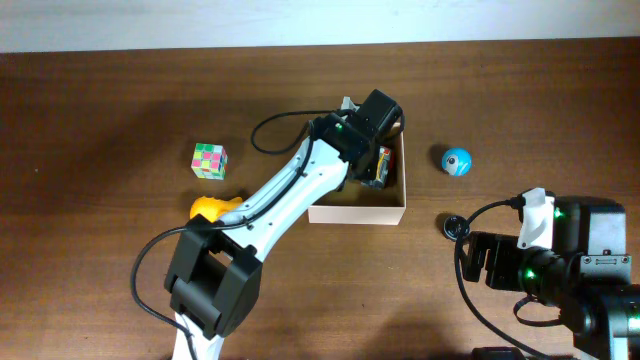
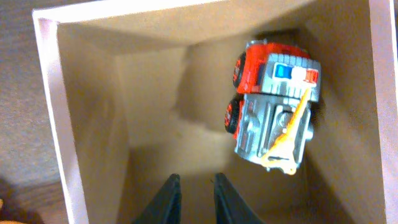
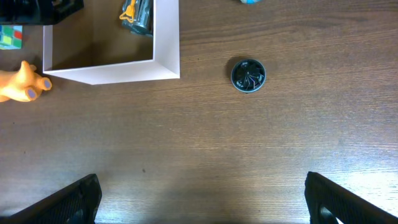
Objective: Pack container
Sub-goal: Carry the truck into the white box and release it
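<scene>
The container (image 1: 358, 211) is a shallow square box with white walls and a tan inside, at the table's middle. A red and grey toy fire truck (image 1: 381, 165) lies in its right part; in the left wrist view the truck (image 2: 273, 106) stands on its wheels against the far wall. My left gripper (image 2: 194, 186) hangs over the container's inside (image 2: 155, 124), its fingers nearly together with nothing between them. My right gripper (image 3: 202, 202) is wide open and empty above bare table, at the right front (image 1: 478, 262). The container's corner (image 3: 168, 59) shows in the right wrist view.
A colourful cube (image 1: 210, 159) and an orange toy (image 1: 208, 208) lie left of the container. A blue ball (image 1: 456, 160) lies to its right. A small black round thing (image 1: 456, 226) (image 3: 248, 74) lies in front of the ball. My left arm crosses the container's left side.
</scene>
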